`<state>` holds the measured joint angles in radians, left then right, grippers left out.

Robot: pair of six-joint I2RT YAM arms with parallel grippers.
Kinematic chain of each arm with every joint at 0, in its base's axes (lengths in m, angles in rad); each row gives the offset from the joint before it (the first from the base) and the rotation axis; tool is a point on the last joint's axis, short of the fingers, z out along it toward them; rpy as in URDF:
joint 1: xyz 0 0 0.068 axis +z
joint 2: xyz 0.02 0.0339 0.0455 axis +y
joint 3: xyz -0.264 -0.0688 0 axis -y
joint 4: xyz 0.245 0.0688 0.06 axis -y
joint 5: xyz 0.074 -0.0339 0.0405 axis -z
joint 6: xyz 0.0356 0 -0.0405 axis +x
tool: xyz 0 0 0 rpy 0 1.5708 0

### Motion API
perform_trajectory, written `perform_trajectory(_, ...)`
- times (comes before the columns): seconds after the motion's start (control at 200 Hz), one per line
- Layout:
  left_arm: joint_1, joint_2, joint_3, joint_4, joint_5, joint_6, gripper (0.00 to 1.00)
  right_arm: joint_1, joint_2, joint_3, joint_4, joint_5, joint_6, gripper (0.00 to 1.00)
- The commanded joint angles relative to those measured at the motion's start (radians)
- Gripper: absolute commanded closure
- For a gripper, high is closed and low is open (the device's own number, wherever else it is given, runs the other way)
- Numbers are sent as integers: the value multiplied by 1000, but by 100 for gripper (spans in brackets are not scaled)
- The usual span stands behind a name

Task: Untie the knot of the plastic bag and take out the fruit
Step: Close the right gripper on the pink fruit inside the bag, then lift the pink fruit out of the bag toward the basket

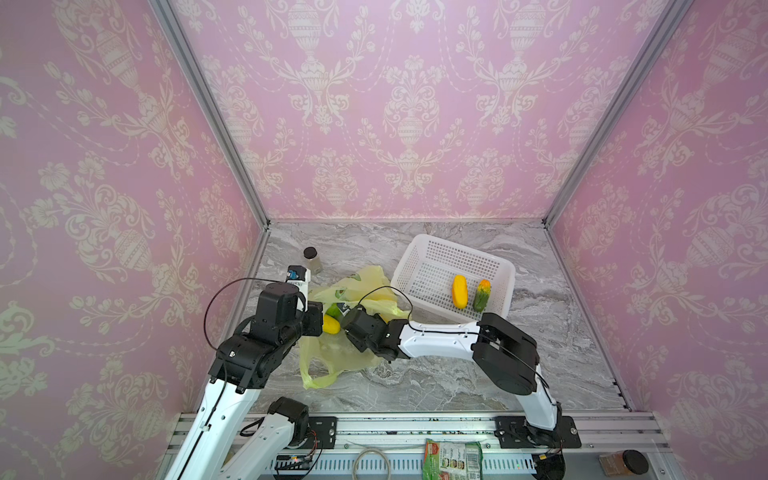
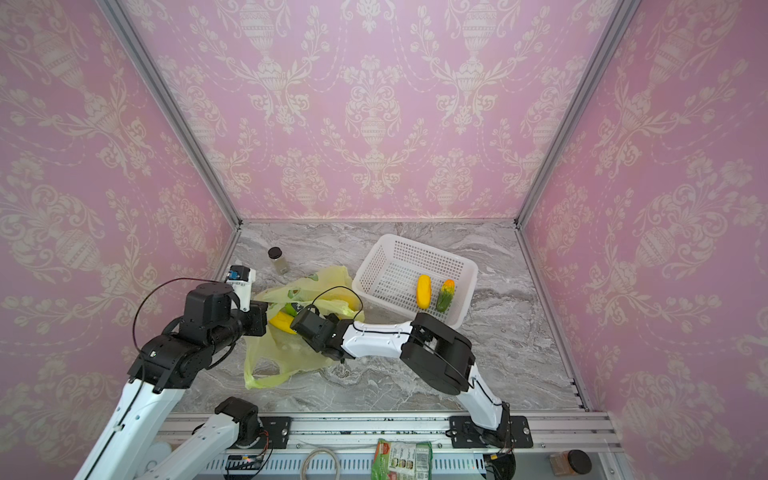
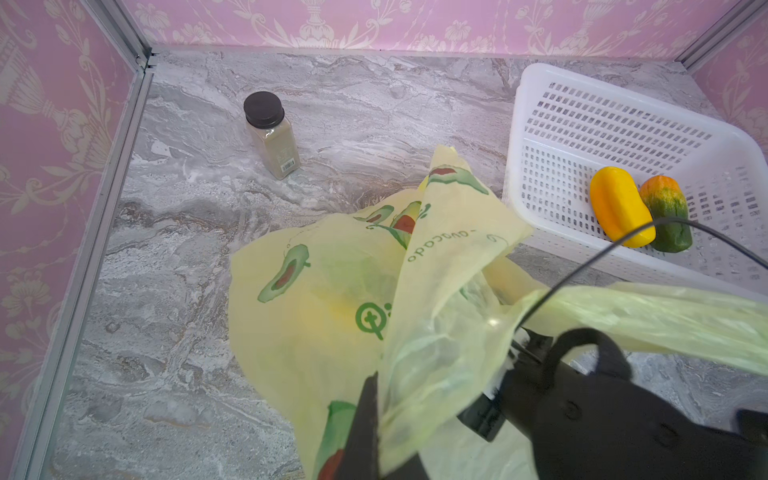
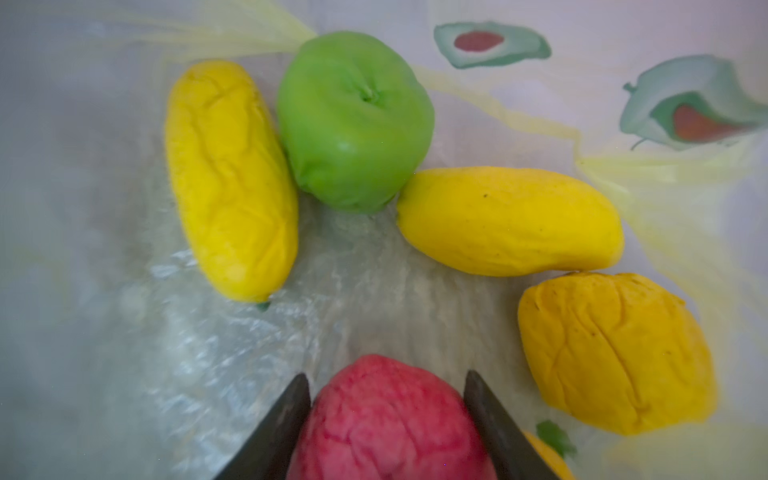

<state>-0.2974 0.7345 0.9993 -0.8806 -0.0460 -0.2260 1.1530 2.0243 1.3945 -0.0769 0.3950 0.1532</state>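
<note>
The right claw (image 4: 387, 378) is inside the bag (image 1: 332, 353). Its two fingers (image 4: 286, 428) stand on both sides of the pink ball (image 4: 386, 428) and touch it, so it pinches the ball. The left claw (image 3: 380, 428) is pressed together on a fold of the bag's thin film and holds this edge up above the table (image 1: 457, 374).

In both top views the bag lies left of the middle, between the two wrists. One handle loop (image 1: 319, 379) lies loose and flat on the near side.

On the bag's floor, the right wrist view shows five more fruits. A green pepper (image 4: 353, 120) touches a long yellow piece (image 4: 230, 178) on one side and a yellow mango (image 4: 507, 220) on the other. An orange-yellow round (image 4: 615, 353) lies just beside the mango.

The white basket (image 1: 419, 249) stands just beside the bag, to the far right of it. In it lie a yellow bar (image 1: 459, 291) and a green-orange piece (image 1: 481, 296), side by side. A jar (image 1: 311, 259) with a black lid stands upright near the far left corner.
</note>
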Motion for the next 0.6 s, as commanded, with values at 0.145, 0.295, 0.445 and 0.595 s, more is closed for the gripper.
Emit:
perform_trajectory(0.145,8,16,-2,-6,16,-6,100,54,-252,-148,187,-199,-75,71)
perform_trajectory(0.295,9,8,-3,-4,15,-6,100,72,-307,-167,170,-215,-77,77)
perform_trajectory(0.445,9,7,-5,-3,18,-6,100,112,-404,-210,172,-176,-86,84)
perform_trajectory(0.595,9,6,-7,1,17,-6,100,128,-552,-324,170,-37,-39,86)
